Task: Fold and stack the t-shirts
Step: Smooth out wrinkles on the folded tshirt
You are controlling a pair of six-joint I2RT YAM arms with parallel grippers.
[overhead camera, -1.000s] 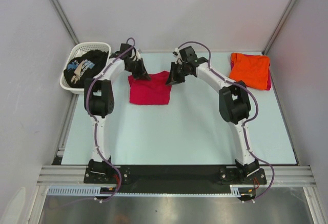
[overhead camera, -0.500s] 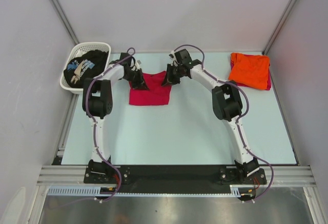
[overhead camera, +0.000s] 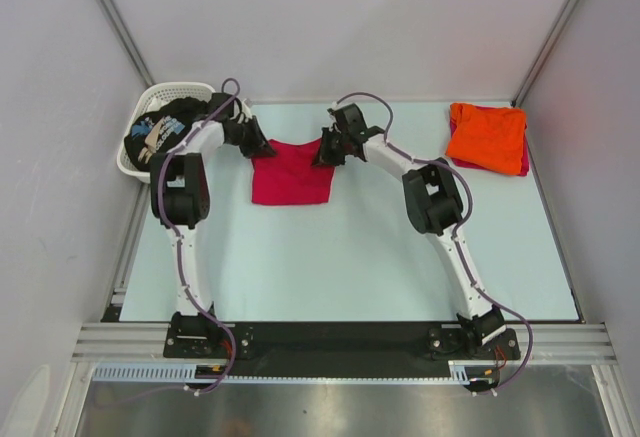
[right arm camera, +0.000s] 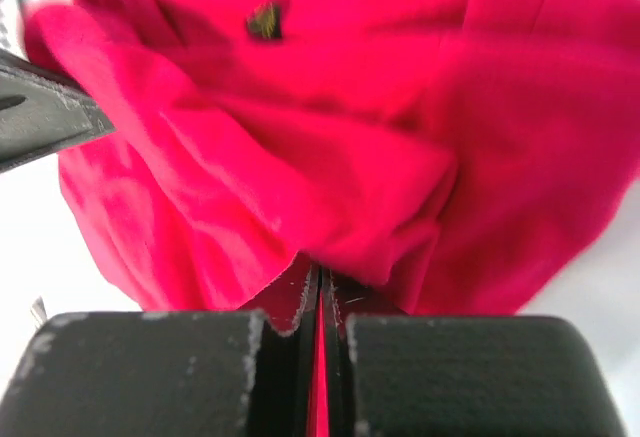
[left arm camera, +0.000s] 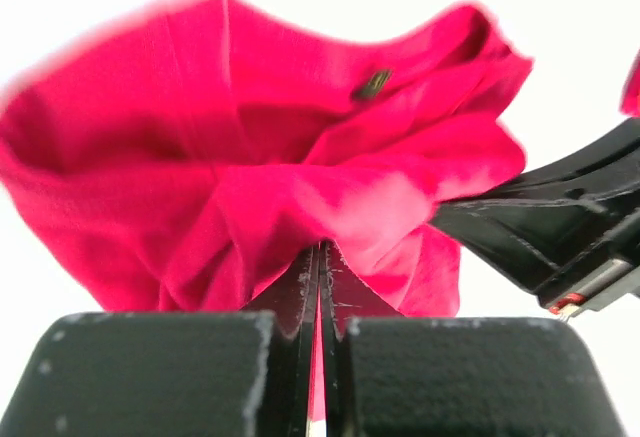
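Observation:
The crimson-red t-shirt (overhead camera: 292,173) lies partly folded on the pale table, its far edge lifted between the two grippers. My left gripper (overhead camera: 258,145) is shut on the shirt's far left corner; red cloth (left arm camera: 250,197) bunches above its closed fingers. My right gripper (overhead camera: 322,150) is shut on the far right corner; the cloth (right arm camera: 330,147) fills that view. The orange t-shirt (overhead camera: 487,135) lies folded at the far right on a strip of red cloth. The black printed t-shirt (overhead camera: 160,129) sits in the basket.
The white lattice basket (overhead camera: 178,90) stands at the far left corner against the wall. Grey enclosure walls close in the table on three sides. The right gripper's black body (left arm camera: 560,227) shows at the right of the left wrist view.
Both grippers have moved down and a little left, still holding the red shirt's far edge; the shirt looks about the same.

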